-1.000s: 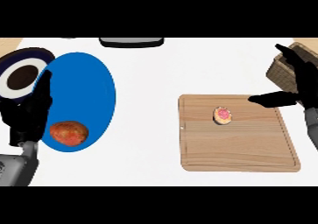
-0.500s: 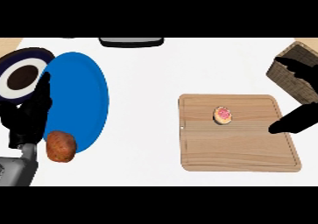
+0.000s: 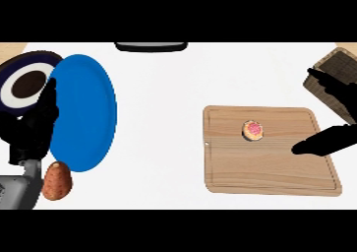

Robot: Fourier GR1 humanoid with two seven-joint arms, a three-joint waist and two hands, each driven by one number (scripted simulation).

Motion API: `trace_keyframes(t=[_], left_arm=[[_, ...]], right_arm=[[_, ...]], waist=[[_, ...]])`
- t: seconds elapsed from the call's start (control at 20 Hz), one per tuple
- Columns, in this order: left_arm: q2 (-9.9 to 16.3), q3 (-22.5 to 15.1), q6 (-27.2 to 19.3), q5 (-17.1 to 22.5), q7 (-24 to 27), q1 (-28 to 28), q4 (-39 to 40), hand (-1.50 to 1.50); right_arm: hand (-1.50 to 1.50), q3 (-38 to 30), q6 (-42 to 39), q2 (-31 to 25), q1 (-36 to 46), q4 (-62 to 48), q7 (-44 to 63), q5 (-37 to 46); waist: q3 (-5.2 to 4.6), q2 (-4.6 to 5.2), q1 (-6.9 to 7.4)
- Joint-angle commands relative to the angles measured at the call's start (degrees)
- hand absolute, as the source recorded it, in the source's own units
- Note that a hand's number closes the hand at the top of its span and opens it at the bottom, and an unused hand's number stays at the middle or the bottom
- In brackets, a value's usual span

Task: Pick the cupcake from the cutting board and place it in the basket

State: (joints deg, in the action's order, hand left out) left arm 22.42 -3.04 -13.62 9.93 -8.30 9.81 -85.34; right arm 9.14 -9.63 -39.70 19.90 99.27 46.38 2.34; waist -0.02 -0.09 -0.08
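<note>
A small cupcake [image 3: 252,130] with pink topping sits on the wooden cutting board [image 3: 268,170], near its upper middle. My right hand [image 3: 339,134] hovers over the board's right edge, open, its thumb pointing left toward the cupcake and a short gap away from it. The brown basket [image 3: 340,74] shows at the far right edge, partly hidden behind that hand. My left hand [image 3: 30,129] rests open at the left, fingers up, overlapping the blue plate's left rim.
A large blue plate [image 3: 86,108] lies at the left, with a dark plate with a white ring [image 3: 21,81] behind it. A sweet potato [image 3: 57,180] lies near my left forearm. A dark object [image 3: 150,47] sits at the counter's back edge.
My right hand has come down and leftward over the board's right edge, thumb nearing the cupcake. The sweet potato has shifted down and left off the blue plate. The view has shifted slightly.
</note>
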Motion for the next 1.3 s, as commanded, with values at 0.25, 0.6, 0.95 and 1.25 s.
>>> trace_keyframes(t=[0.25,0.6,0.95,1.25], left_arm=[[-3.0,2.1,2.1,-3.0,1.7,0.4,2.3,0.0],[-5.1,3.0,2.8,-4.5,1.5,0.8,3.0,0.0],[-6.4,4.4,3.2,-6.7,-3.1,1.8,-0.5,0.0],[-7.5,7.3,5.6,-7.5,-0.8,0.8,-0.2,0.0]], right_arm=[[-1.5,-3.4,0.7,7.9,-6.2,-3.2,-10.9,7.2],[-1.5,1.6,7.4,15.5,-9.9,-4.1,-16.0,19.2],[-1.5,-1.5,6.7,19.9,-6.8,-9.7,-19.4,23.6],[-1.5,-3.3,4.4,22.5,-9.8,-9.2,-22.3,26.1]], waist=[[0.02,0.09,0.05],[0.02,0.09,0.02],[0.03,0.08,0.23],[0.02,0.07,0.14]])
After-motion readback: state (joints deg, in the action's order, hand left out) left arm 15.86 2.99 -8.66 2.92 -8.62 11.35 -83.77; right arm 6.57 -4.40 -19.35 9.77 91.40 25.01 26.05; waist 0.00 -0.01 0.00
